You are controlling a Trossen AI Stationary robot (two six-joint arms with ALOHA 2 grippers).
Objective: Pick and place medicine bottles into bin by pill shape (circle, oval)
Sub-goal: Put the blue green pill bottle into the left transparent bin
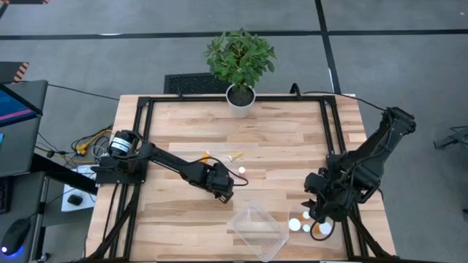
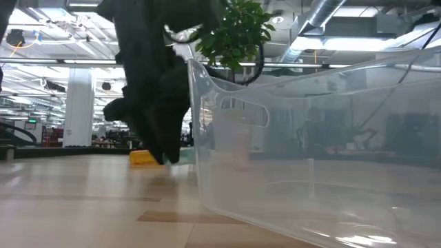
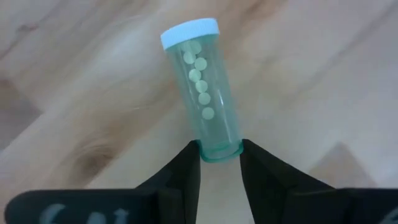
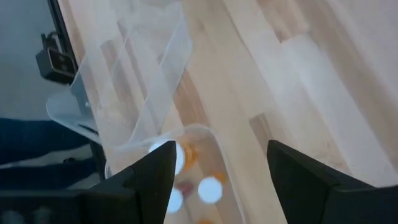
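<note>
Wooden table [image 1: 278, 139], left gripper [image 3: 219, 163] hiding green bottle [image 3: 208, 102] base

Two arms over the table
Left gripper [image 3: 219, 163] pinching with both fingers; right gripper [image 4: 217, 165] wide apart, raised.

no readable text, no labels, brands, numbers or signs legible in any view
</note>
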